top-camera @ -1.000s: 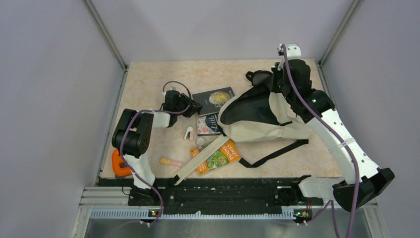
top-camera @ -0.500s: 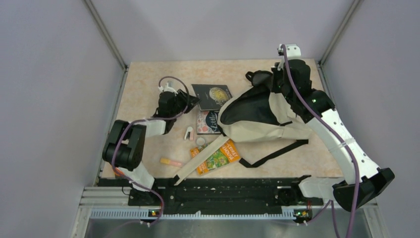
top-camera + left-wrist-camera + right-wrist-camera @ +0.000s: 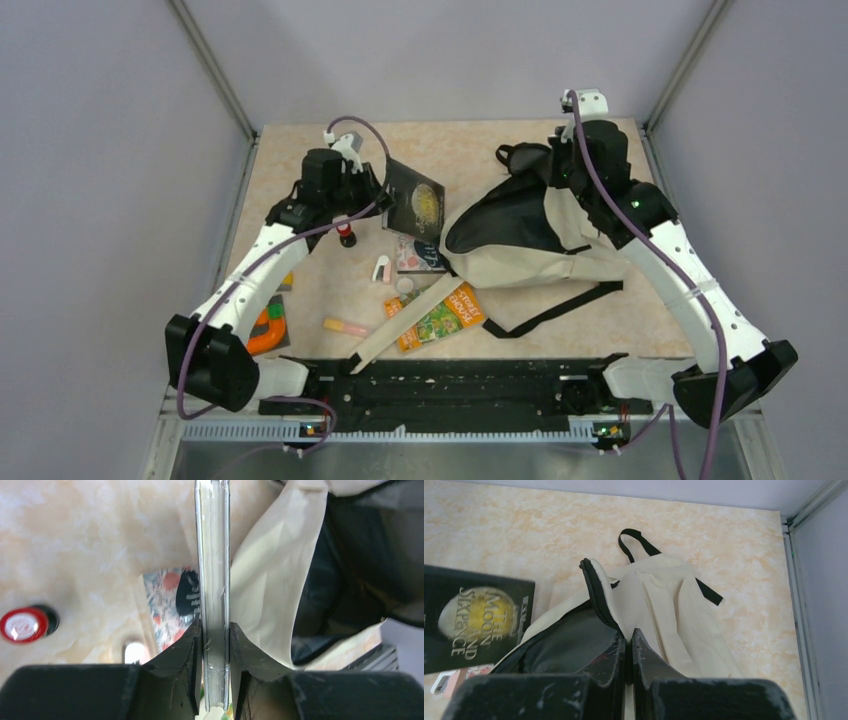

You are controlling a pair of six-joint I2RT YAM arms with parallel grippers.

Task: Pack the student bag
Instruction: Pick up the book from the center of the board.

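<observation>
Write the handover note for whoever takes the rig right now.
Left gripper: shut on the dark book, held on edge just left of the bag opening.
Right gripper: shut on the bag rim, holding it open.
Done: dark book picked up; nothing visible inside the bag.
Left: put this book in, then the floral book and orange book.

Your black left pincer (image 3: 216, 645) frames the book (image 3: 214, 555), whose edge is pale grey-white. To its left you see a floral red-and-teal cover (image 3: 167, 600) and a red, black-rimmed cap (image 3: 22, 625). To its right is the cream student bag (image 3: 265, 580), lined black. Beyond, the table (image 3: 75, 540) is marbled beige.
</observation>
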